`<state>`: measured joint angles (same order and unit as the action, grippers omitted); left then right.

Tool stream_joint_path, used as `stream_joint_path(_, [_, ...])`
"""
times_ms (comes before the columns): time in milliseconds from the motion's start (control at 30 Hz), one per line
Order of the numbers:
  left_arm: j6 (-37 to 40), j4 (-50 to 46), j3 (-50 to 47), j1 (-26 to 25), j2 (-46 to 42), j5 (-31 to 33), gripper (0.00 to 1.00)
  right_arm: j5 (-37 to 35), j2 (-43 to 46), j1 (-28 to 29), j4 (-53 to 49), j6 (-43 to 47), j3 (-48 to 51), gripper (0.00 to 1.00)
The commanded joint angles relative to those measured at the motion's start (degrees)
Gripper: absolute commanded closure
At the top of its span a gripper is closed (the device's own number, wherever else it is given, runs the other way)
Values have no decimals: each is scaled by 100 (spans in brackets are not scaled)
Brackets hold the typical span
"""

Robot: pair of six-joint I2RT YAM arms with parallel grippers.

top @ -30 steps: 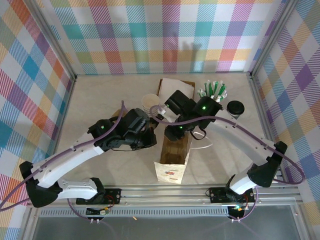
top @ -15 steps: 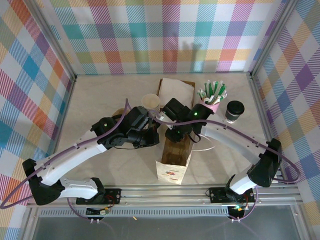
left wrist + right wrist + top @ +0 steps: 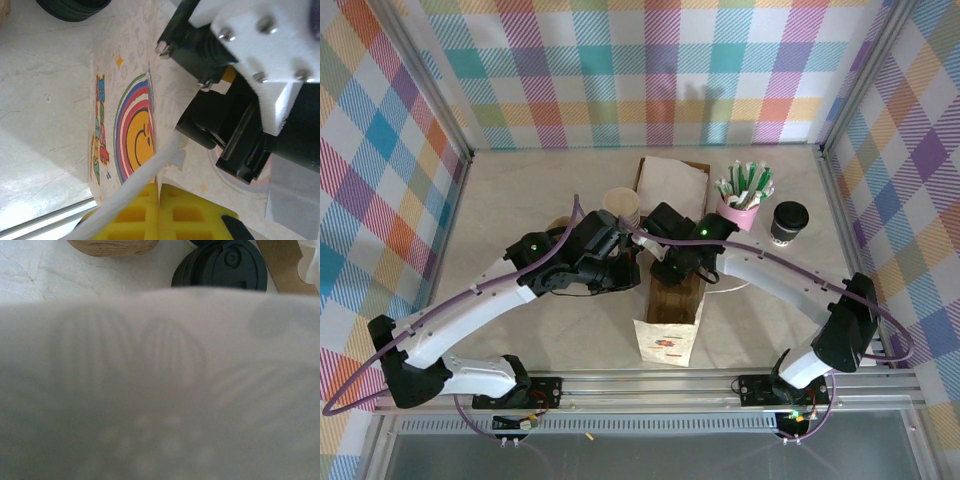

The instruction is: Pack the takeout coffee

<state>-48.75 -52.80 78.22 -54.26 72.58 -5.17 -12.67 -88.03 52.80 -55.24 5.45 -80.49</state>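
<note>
No legible text; the paper bag (image 3: 132, 100) bears a rainbow-and-smiley print.

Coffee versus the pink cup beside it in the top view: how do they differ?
The coffee is dark and closed by a black lid; the pink cup is open, with green-and-white sticks standing out of it. The coffee is further from the bag than the pink cup. Both stand upright, side by side.

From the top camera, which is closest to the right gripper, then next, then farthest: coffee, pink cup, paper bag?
1. paper bag, at the right gripper, middle.
2. pink cup, back right.
3. takeout coffee, farthest right.
</note>
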Motion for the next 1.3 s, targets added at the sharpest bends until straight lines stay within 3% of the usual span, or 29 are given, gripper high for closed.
stream_joint_path(0, [49, -96, 323, 29, 63, 6, 100, -49, 52, -24, -28, 88, 156, 63])
stream_joint_path(200, [-147, -288, 482, 30, 166, 202, 100, 108, 276, -14, -600, -533, -690, 64])
stream_joint_path(300, [-379, -362, 443, 28, 158, 310, 100, 253, 368, -6, -1043, -1122, -1019, 69])
stream_joint_path(367, [-495, -371, 425, 29, 181, 310, 100, 442, 453, 64, -1306, -1456, -1034, 74])
stream_joint_path(567, [-633, -482, 546, 21, 353, 339, 100, 641, 666, 284, -1487, -1943, -700, 77])
stream_joint_path(1267, [-556, -80, 318, -5, 302, 253, 100, 48, 0, 267, -303, -1631, 147, 84])
